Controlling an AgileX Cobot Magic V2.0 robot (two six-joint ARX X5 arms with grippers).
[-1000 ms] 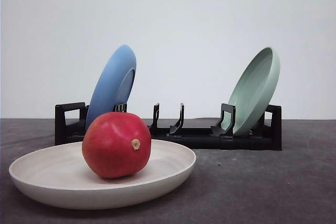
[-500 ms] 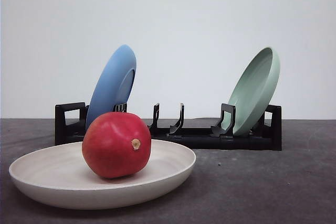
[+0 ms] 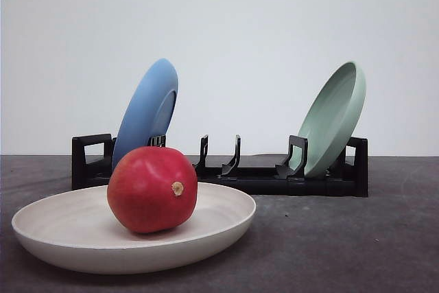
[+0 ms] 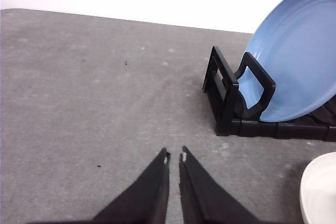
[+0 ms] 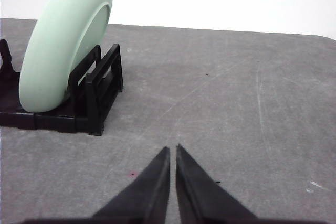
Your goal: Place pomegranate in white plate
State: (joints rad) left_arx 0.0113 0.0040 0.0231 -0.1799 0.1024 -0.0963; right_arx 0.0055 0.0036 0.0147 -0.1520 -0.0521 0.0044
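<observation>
White plate (image 3: 75, 228), near rim in view, holds pomegranate (image 3: 151, 189); left claw (image 4: 174, 157) and right claw (image 5: 172, 149) closed, empty.

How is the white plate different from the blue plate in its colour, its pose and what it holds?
The white plate is cream and lies flat on the table; the blue plate is blue and stands tilted on edge in the black rack. The white plate holds the pomegranate; the blue plate holds nothing. Both are round, shallow and matte.
</observation>
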